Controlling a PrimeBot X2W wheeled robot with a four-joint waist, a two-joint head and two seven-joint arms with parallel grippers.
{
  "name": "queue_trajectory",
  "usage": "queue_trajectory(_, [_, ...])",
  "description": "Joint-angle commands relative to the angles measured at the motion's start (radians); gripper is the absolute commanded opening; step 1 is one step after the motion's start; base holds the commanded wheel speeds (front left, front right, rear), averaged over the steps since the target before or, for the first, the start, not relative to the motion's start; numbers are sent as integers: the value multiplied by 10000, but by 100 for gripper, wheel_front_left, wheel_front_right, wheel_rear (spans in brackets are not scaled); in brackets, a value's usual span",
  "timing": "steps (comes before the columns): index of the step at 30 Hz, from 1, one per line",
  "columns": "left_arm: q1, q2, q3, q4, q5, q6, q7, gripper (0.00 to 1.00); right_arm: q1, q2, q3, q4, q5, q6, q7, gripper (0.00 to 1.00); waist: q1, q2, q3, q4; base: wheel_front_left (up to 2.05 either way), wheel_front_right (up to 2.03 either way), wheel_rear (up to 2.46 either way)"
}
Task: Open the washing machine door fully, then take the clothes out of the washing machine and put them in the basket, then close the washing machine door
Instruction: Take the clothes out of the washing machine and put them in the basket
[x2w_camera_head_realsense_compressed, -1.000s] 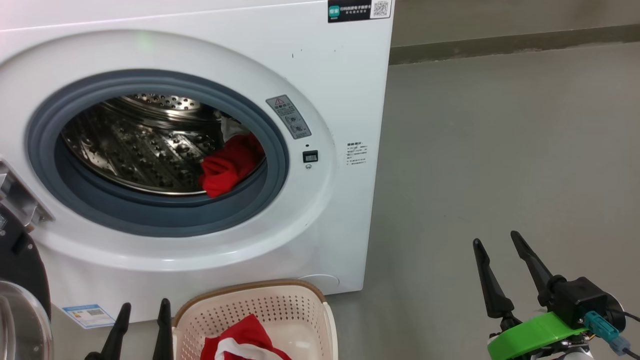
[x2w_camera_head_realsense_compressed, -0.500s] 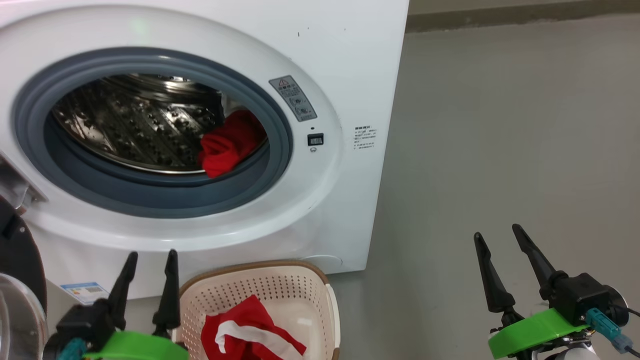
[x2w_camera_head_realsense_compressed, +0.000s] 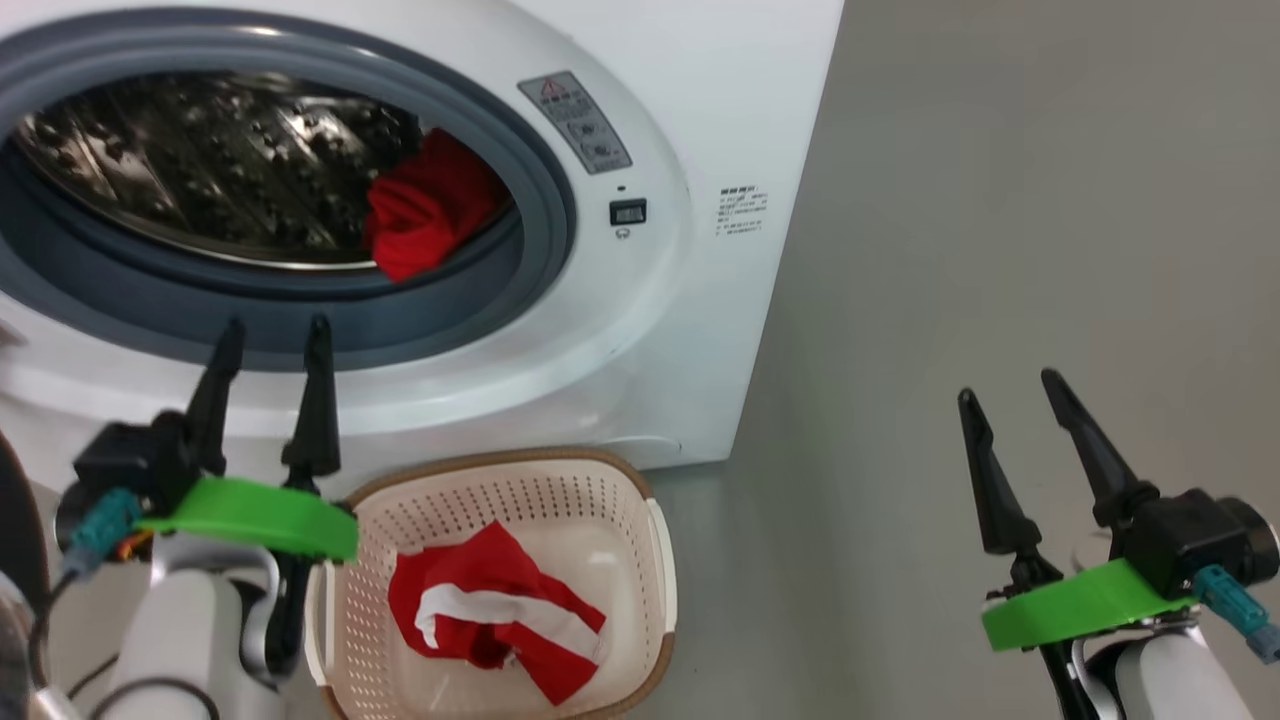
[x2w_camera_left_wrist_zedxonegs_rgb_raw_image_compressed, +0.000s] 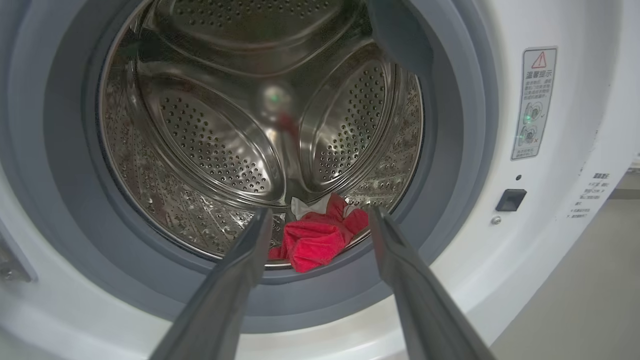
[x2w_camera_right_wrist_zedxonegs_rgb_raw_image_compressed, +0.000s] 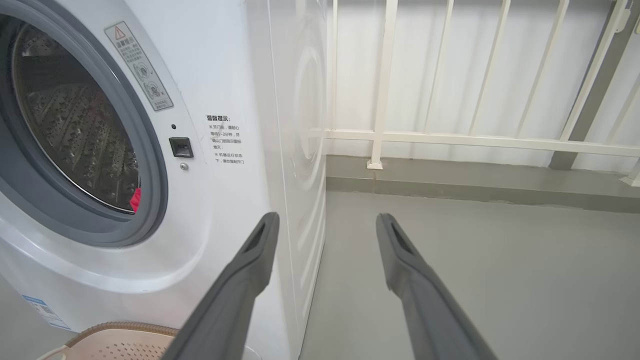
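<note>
Unloading step. Left gripper (x2w_camera_head_realsense_compressed: 276, 323), spread and empty, points at the washing machine (x2w_camera_head_realsense_compressed: 700, 100); red clothes (x2w_camera_head_realsense_compressed: 425, 205) lie at the drum (x2w_camera_left_wrist_zedxonegs_rgb_raw_image_compressed: 215, 150) front lip, one piece in the basket (x2w_camera_head_realsense_compressed: 480, 462). Right gripper (x2w_camera_head_realsense_compressed: 1008, 385) spread too. Next: reach in, pinch cloth.

Left gripper (x2w_camera_head_realsense_compressed: 276, 323) and right gripper (x2w_camera_head_realsense_compressed: 1006, 385) identical: two long black tapered fingers (x2w_camera_head_realsense_compressed: 315, 400), bright green collar (x2w_camera_head_realsense_compressed: 1085, 603), black housing (x2w_camera_head_realsense_compressed: 1190, 535), teal plug (x2w_camera_head_realsense_compressed: 1225, 592), white forearm (x2w_camera_head_realsense_compressed: 185, 630).

Smooth matt grey floor (x2w_camera_head_realsense_compressed: 1010, 200): right half of the head view. Upper right of the right wrist view: white metal railing of slender vertical bars (x2w_camera_right_wrist_zedxonegs_rgb_raw_image_compressed: 450, 139) on a low grey concrete kerb (x2w_camera_right_wrist_zedxonegs_rgb_raw_image_compressed: 450, 181), against a pale white backing (x2w_camera_right_wrist_zedxonegs_rgb_raw_image_compressed: 435, 75), evenly lit.
</note>
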Motion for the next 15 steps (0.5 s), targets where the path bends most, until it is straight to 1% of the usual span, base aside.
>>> queue_trajectory(1, [-592, 311, 244, -26, -110, -53, -120, 100, -433, -37, 183, -393, -112, 48, -65, 100, 0, -1, 695, -43, 0, 0, 0])
queue_trajectory(8, [-1932, 444, 117, 714, -814, -56, -120, 100, -822, -37, 157, -685, -155, 48, -65, 100, 0, -1, 1582, -77, 0, 0, 0])
queue_trajectory(15, [-2983, 734, -40, 1313, -1020, -56, -120, 100, -1103, -37, 82, -889, -203, 48, -65, 100, 0, -1, 2254, -102, 0, 0, 0])
